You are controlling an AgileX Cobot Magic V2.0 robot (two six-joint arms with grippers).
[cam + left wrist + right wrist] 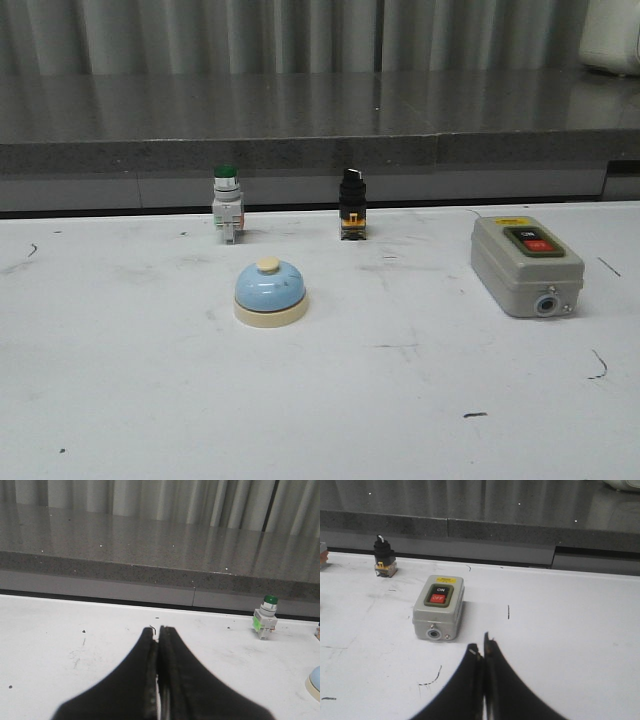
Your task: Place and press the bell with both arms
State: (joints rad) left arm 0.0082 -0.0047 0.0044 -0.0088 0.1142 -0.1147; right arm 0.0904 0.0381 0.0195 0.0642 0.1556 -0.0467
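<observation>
Left hand: the left hand [158, 630] has its two black fingers [145, 670] pressed together, tips meeting, with nothing between them. It hangs well above the white bench [60, 645], over a bare stretch on the left side.

Right hand: the right hand [483, 650] is likewise drawn together, its dark fingers [502, 685] touching along their length and holding nothing. It sits over the right part of the bench, on the near side of the grey switch box [439, 607].

Bell: the bell [271, 292] stands upright near the middle of the bench, light-blue dome on a cream round base, cream button on top. Neither hand touches it; no arm shows in the front view. Only its edge [315, 680] peeks into the left wrist view, well to the right of the left hand.

Switch box: grey, lying flat on the right of the bench, well apart from the bell, with a black ON button and a red OFF button on its top face and a round opening on its near end.

Green-capped push button: the green-capped push button [226, 203] stands upright beyond the bell, slightly left, at the far edge of the bench.

Black selector switch: the black selector switch [351, 204] stands upright beyond the bell, to the right, also at the far edge.

Backdrop: a dark speckled stone ledge [300, 120] runs behind the bench, with pale curtains [250, 35] above it.
</observation>
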